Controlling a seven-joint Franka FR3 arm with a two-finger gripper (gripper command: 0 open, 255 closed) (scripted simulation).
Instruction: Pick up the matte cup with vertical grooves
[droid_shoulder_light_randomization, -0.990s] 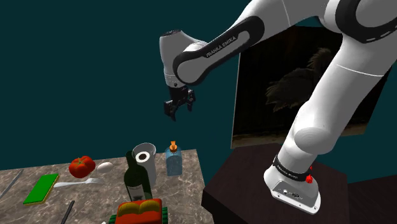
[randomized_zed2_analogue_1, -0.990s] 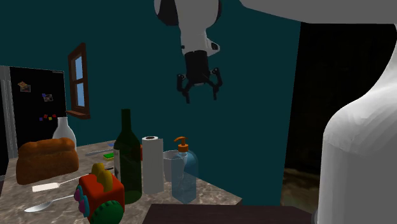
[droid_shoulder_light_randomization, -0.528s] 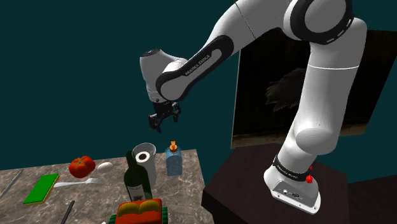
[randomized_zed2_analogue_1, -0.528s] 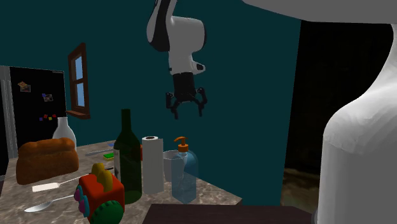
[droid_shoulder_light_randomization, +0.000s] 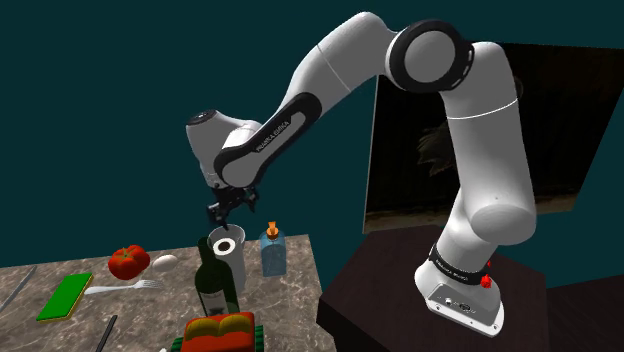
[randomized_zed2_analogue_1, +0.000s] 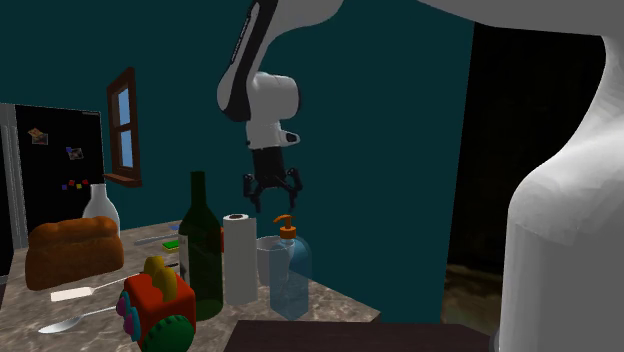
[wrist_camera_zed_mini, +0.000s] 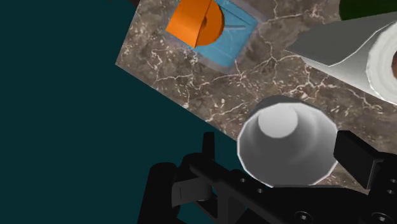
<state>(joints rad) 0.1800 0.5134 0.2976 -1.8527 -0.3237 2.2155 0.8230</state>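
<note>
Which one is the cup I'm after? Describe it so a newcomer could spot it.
Look at the marbled countertop, at its end beside the robot's stand. Between the white paper-towel roll and the blue soap bottle stands the cup: pale grey, open-topped, shorter than both.

Black tool (droid_shoulder_light_randomization: 225, 218) low over the white paper roll (droid_shoulder_light_randomization: 237, 265) (green bottle (droid_shoulder_light_randomization: 213, 290) just in front), blue soap bottle (droid_shoulder_light_randomization: 271, 254) beside
</note>
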